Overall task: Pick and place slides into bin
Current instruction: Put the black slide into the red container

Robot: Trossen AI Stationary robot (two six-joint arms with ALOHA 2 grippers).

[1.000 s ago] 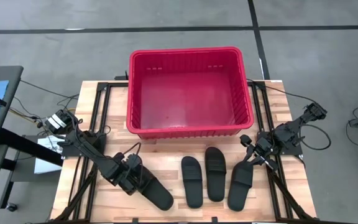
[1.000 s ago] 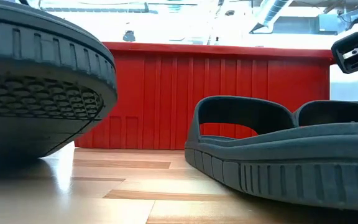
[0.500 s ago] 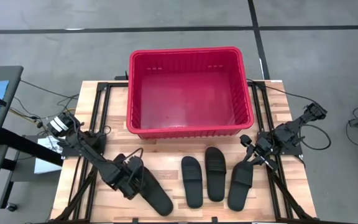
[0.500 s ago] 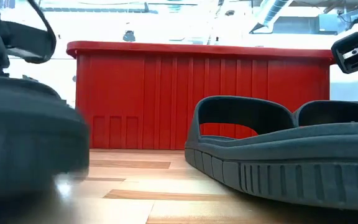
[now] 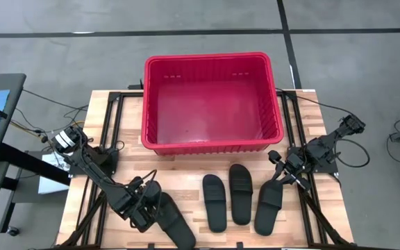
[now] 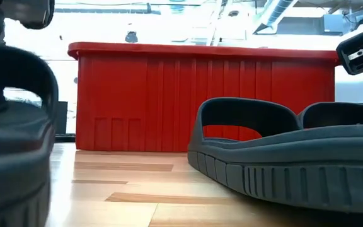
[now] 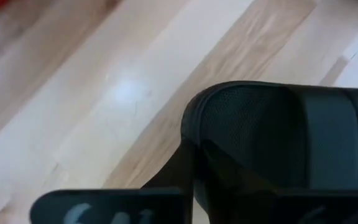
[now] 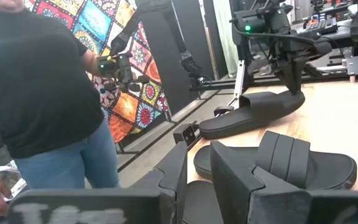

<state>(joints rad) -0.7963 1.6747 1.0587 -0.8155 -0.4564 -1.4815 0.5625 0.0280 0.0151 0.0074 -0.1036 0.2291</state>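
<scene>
Since the bin (image 5: 212,104) holds nothing yet, three slides lie on the tabletop (image 5: 193,173), the fourth is held tilted up by the left gripper, and the work is at its first pick.
Left end effector (image 5: 146,210): clamped on the strap end of the leftmost slide (image 5: 172,223), whose heel runs on beyond it toward the tabletop's front edge; gripping at the toe tip likely gives the fingers a firm raised edge.
Left slide's height: the low view suggests it is tilted up, though I cannot tell whether it is fully clear of the wood.
Right end effector (image 5: 284,176): fingers narrowly parted over the toe of the rightmost slide (image 5: 269,206), seemingly poised for its own pick.
Middle pair (image 5: 228,198): flat, side by side, between the two end effectors.
Bin: well beyond both end effectors, so each slide needs a lift over the rim.
</scene>
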